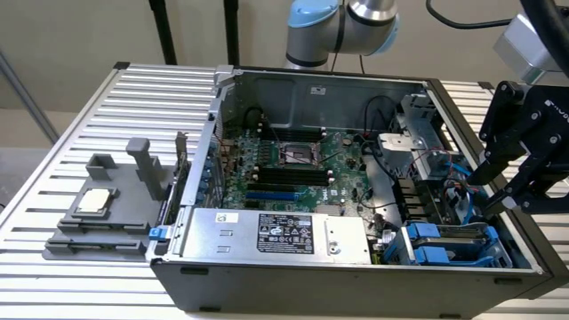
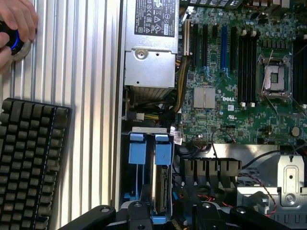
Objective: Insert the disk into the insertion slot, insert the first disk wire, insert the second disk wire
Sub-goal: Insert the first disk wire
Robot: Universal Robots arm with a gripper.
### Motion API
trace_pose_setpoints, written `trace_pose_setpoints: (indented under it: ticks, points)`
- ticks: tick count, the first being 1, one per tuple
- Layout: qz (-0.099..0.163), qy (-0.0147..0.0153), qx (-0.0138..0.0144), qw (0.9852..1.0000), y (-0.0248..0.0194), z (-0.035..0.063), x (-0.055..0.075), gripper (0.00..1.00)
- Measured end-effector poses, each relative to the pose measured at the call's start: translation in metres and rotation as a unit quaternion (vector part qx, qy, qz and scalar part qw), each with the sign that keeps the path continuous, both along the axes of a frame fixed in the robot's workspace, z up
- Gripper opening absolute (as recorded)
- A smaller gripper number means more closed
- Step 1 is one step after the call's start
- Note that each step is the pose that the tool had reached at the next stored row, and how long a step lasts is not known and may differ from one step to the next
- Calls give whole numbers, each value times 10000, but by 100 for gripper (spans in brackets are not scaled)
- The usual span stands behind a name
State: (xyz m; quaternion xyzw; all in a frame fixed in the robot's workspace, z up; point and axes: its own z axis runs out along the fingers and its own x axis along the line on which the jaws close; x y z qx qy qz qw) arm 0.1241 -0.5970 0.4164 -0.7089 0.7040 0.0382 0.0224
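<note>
The disk [image 2: 161, 184] showed only one edge, its label hidden. A hand [image 2: 17, 21] was cut off by the picture's edge and covered most of a round device [image 2: 20, 45]. The keyboard [image 2: 31, 163] ran out of frame, its key legends unreadable. The arm [image 1: 342, 27] was cut off at the exterior view's top. Print on the power supply's label [image 1: 284, 233] was too small to read.

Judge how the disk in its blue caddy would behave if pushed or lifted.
The disk looks metal-cased, so it is probably rigid and heavy for its size. Standing edge-on in the insertion slot, it would likely slide along the rails rather than tip. Its blue caddy seems plastic, so its tab may flex if pulled.
</note>
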Motion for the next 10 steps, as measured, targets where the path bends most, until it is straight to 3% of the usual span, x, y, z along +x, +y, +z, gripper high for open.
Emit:
trace_pose_setpoints:
  ticks: [4, 10]
  points:
    - [1, 0, -1, 10000, 6, -1, 13, 40]
    - [1, 2, -1, 10000, 60, -40, 220, 40]
